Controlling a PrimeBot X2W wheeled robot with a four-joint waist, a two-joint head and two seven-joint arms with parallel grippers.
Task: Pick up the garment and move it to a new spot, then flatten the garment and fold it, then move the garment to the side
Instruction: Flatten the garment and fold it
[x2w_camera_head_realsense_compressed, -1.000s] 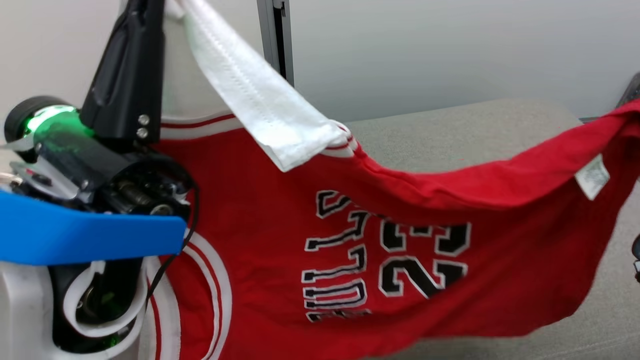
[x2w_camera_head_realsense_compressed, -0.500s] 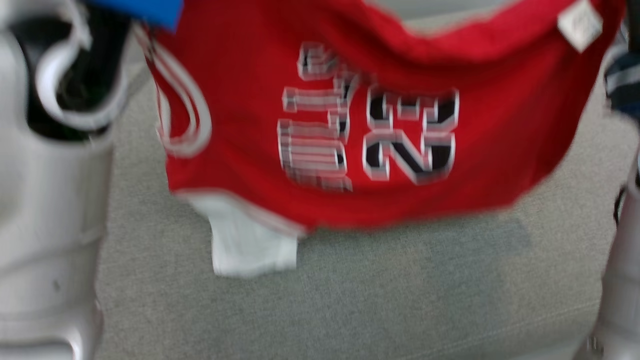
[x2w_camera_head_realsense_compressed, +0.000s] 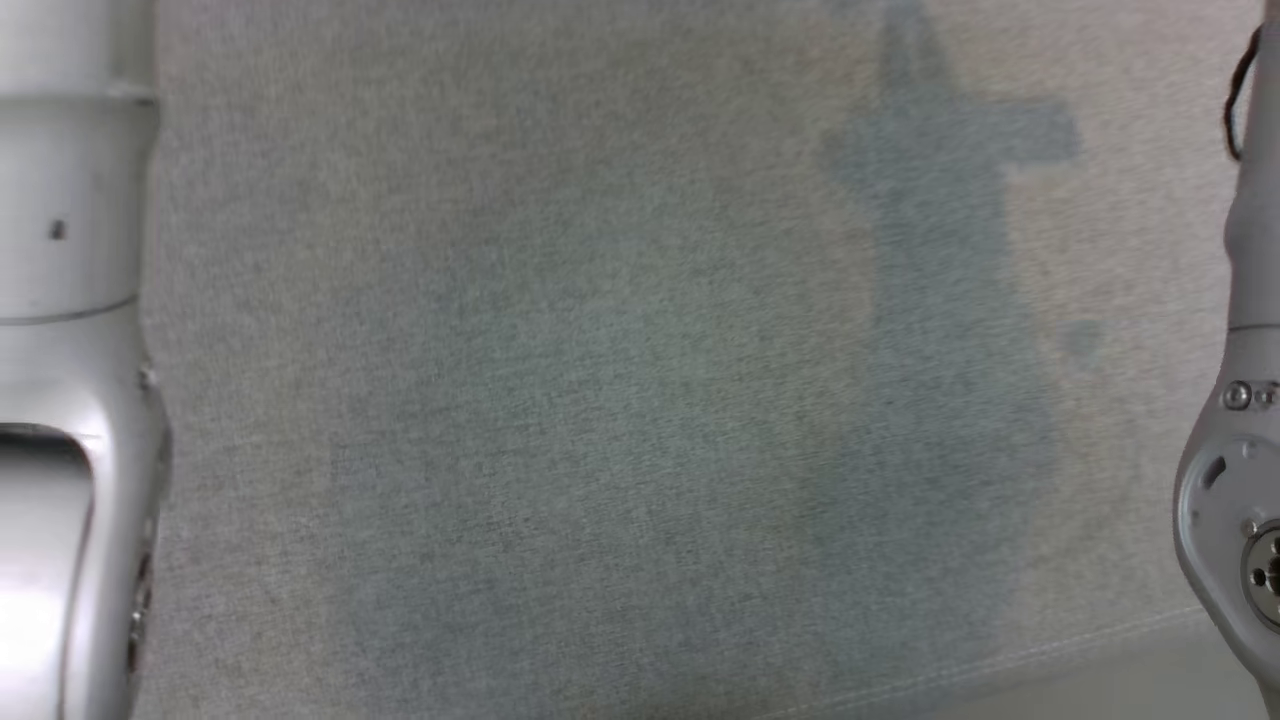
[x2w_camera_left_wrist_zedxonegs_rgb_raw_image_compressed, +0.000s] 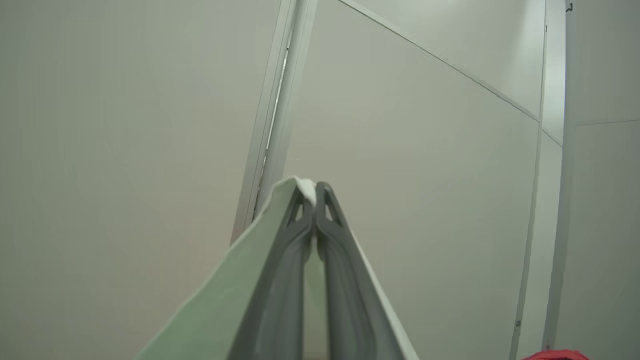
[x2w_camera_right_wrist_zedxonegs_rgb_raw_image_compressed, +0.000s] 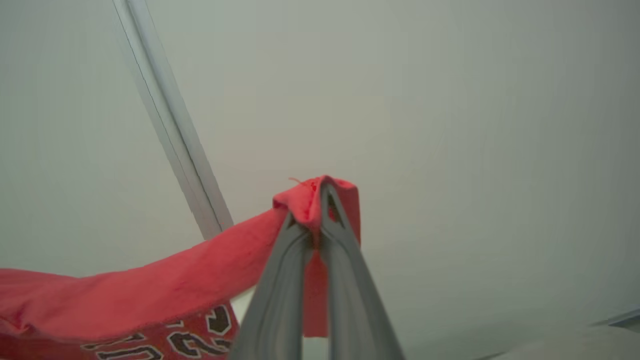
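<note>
Surface (x2w_camera_head_realsense_compressed: 600, 400) of grey fabric — shadowed, pale wall (x2w_camera_left_wrist_zedxonegs_rgb_raw_image_compressed: 125, 125), red garment (x2w_camera_right_wrist_zedxonegs_rgb_raw_image_compressed: 125, 295)

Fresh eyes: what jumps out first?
A red jersey with black numerals, slung up from lower left in the right wrist view to the right gripper, shut on a bunched corner. The left gripper is shut on a white fabric edge. The head view looks down on grey cloth.

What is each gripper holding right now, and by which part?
Both hold the jersey. The left gripper is shut on its white strap; the right gripper is shut on a bunched red edge.
</note>
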